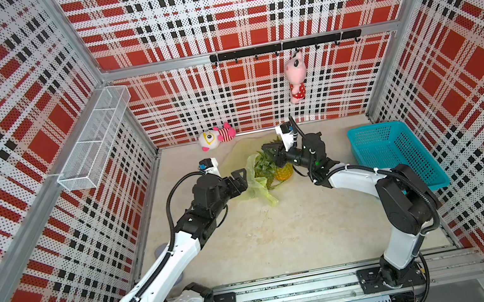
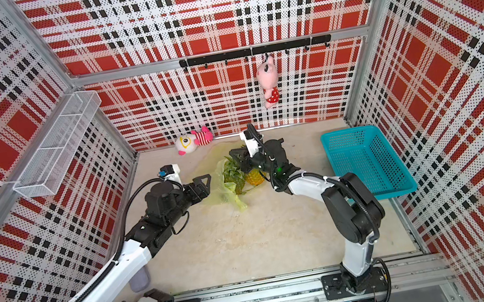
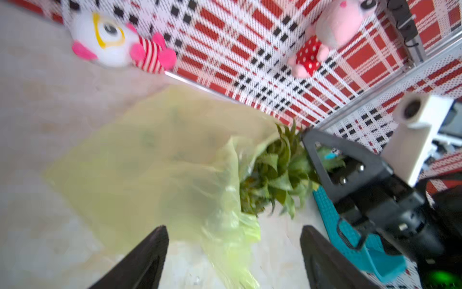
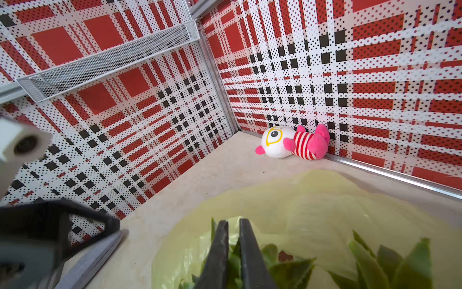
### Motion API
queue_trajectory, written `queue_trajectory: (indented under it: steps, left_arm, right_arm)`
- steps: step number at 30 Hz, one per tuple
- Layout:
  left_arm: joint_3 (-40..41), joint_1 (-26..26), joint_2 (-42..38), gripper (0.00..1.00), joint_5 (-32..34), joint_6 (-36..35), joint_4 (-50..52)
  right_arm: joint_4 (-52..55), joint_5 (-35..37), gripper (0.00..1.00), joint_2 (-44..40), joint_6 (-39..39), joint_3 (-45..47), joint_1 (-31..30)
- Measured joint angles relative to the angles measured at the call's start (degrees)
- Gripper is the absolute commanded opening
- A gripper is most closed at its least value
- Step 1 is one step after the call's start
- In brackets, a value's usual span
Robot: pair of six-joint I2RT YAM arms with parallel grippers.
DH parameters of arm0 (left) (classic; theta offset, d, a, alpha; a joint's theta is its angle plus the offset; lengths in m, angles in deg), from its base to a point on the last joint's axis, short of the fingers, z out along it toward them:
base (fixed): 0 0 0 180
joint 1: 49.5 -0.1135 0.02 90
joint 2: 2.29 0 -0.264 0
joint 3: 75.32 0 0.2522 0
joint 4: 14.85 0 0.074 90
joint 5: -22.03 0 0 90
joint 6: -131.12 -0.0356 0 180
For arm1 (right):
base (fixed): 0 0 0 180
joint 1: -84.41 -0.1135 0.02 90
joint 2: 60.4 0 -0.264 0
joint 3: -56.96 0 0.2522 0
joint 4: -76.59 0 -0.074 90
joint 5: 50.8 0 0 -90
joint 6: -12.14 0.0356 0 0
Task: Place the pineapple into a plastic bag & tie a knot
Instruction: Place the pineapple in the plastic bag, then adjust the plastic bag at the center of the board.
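Observation:
The pineapple (image 1: 282, 172) lies tilted on the table, its yellow body bare and its green crown (image 3: 275, 175) at the mouth of the plastic bag (image 1: 256, 186). This thin yellow-green bag (image 2: 223, 192) lies crumpled beside the fruit, and its flat part spreads toward the back wall (image 4: 312, 200). My right gripper (image 4: 233, 221) is shut on the crown leaves (image 1: 267, 151). My left gripper (image 3: 233, 230) is open, with the bag beyond its fingertips (image 1: 240, 180). The knot is out of view.
A turquoise mesh basket (image 1: 373, 127) stands at the right. A white and pink plush toy (image 1: 217, 137) lies by the back wall, and a pink plush (image 1: 295, 78) hangs from the hook rail. A wire shelf (image 1: 95, 139) juts from the left wall.

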Motion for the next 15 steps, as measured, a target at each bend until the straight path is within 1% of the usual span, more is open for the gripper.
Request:
queue_trajectory:
  steps: [3,8,11,13,15]
  left_arm:
    - [3.56,2.51,1.55,0.83,-0.02,4.72,-3.72]
    - [5.03,2.86,6.54,0.76,-0.31,10.45,-11.23]
    - [5.03,2.86,9.05,0.66,-0.55,12.61,-14.12]
    - [5.03,2.84,10.19,0.58,-0.63,13.84,-14.91]
    - [5.03,2.73,10.91,0.53,-0.33,14.56,-14.97]
  right_arm:
    - [0.24,0.00,0.00,0.39,-0.04,-0.20,-0.48]
    - [0.66,-0.04,0.00,0.39,-0.02,-0.20,-1.05]
    - [0.74,0.00,0.00,0.39,-0.04,-0.20,-1.07]
    - [0.90,0.02,0.00,0.39,-0.04,-0.20,-1.07]
    - [1.01,0.11,0.00,0.39,-0.04,-0.20,-1.07]
